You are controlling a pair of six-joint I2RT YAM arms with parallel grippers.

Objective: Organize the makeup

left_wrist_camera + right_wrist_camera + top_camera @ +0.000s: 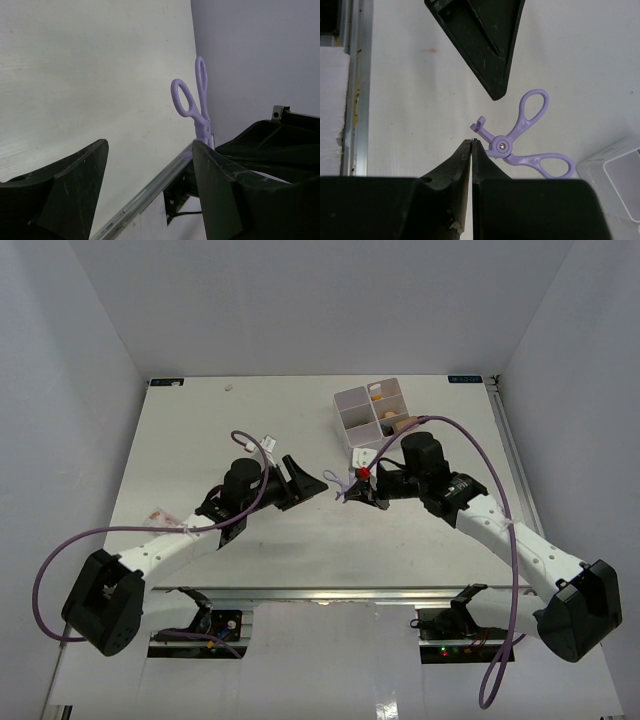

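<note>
A lilac clip (520, 140) shaped like small scissors is held up above the white table by my right gripper's (472, 142) tip. That gripper is shut with the clip's thin end between its fingers. In the top view the clip (343, 484) is above mid-table between both grippers. My left gripper (150, 145) is open just left of it, with only table between its fingers; the clip's (192, 100) loops show past its right finger. The white four-compartment box (352, 402) at the back holds an orange tube (377, 393), a peach sponge (388, 418) and a beige bottle (405, 423).
A small clear pinkish item (160, 515) lies near the table's left edge beside my left arm. A tiny pale object (229, 387) sits at the far edge. A metal rail (320, 592) runs along the near edge. The box corner (620, 175) is close to the clip.
</note>
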